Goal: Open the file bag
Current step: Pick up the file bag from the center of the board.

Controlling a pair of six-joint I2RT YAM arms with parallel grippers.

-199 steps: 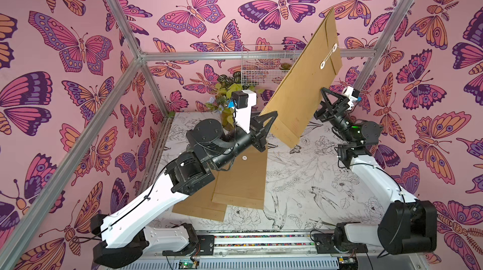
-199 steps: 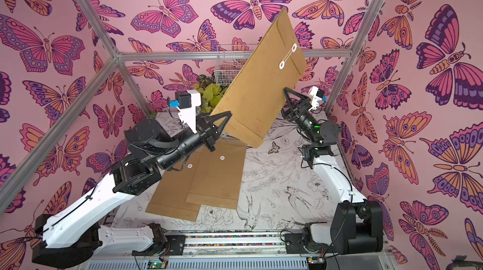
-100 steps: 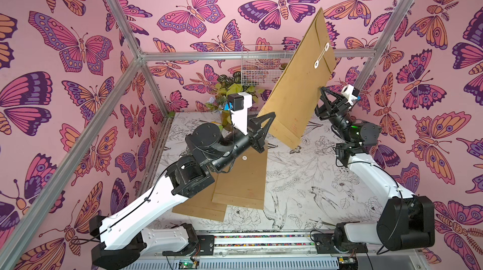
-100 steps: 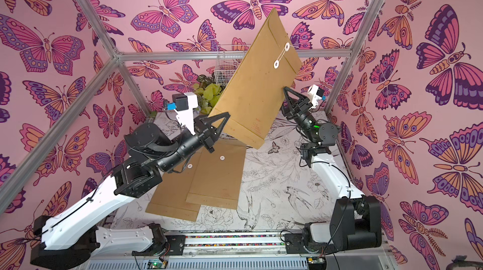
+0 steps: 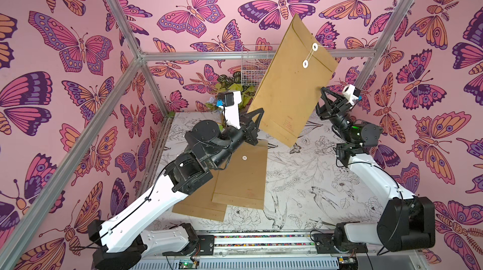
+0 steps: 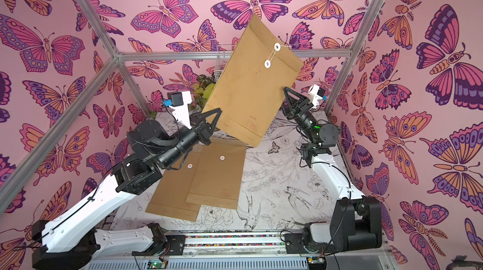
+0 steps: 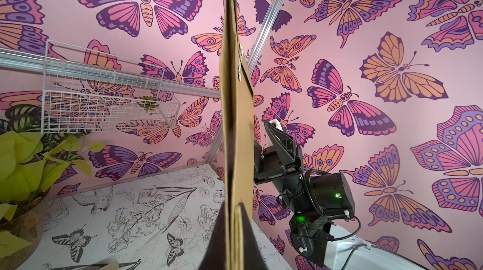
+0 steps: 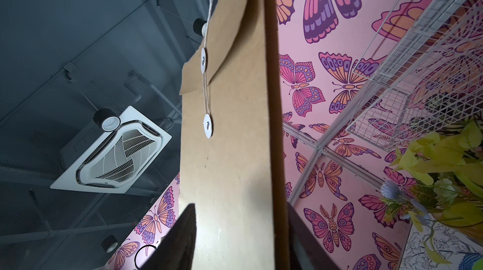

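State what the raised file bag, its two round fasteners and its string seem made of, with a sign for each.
File bag: matte brown kraft paper or thin card; folded flap, and the sheet stands stiffly.
Fasteners: likely white card discs, flat, with a metal-looking centre eyelet.
String: pale twine, with twisted strands.

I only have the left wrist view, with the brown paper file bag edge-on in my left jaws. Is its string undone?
Observer: No. On the brown paper file bag, the thin pale string runs from a round white disc on the brown paper flap to a second round white disc on the bag's body.
Operator: Is the flap lying flat?
Observer: Not quite; in the right wrist view one corner of the flap seems to stand slightly off the body.
Operator: Where is the right gripper?
Observer: The right gripper is at one long edge of the bag, its jaws apart with that edge between them.
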